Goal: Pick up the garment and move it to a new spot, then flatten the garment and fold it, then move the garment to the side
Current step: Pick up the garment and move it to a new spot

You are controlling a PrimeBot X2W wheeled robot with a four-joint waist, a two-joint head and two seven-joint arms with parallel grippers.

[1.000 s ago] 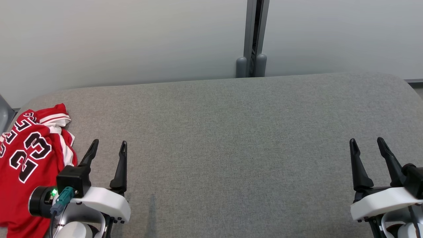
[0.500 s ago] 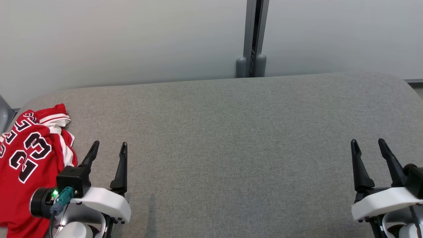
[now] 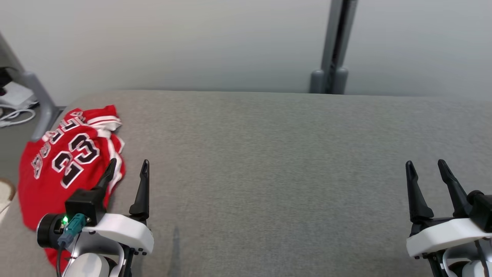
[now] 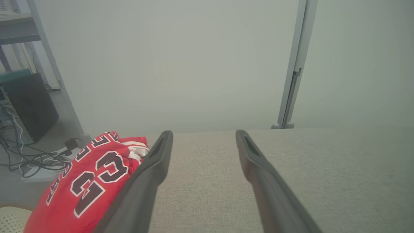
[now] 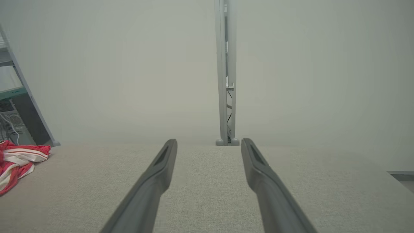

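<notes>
Garment (image 3: 65, 165) crumpled at left end of worktop (image 3: 269, 154); my left hand (image 3: 128, 162) just beside it, spread apart, empty; my right hand (image 3: 424, 162) well away, spread apart, empty

We're seeing smooth red cloth on the garment (image 3: 42, 188), matt coarse-woven grey fabric covering the table (image 3: 269, 173), and matt black plastic on the fingers (image 3: 143, 188) of the left gripper (image 3: 128, 163).
</notes>
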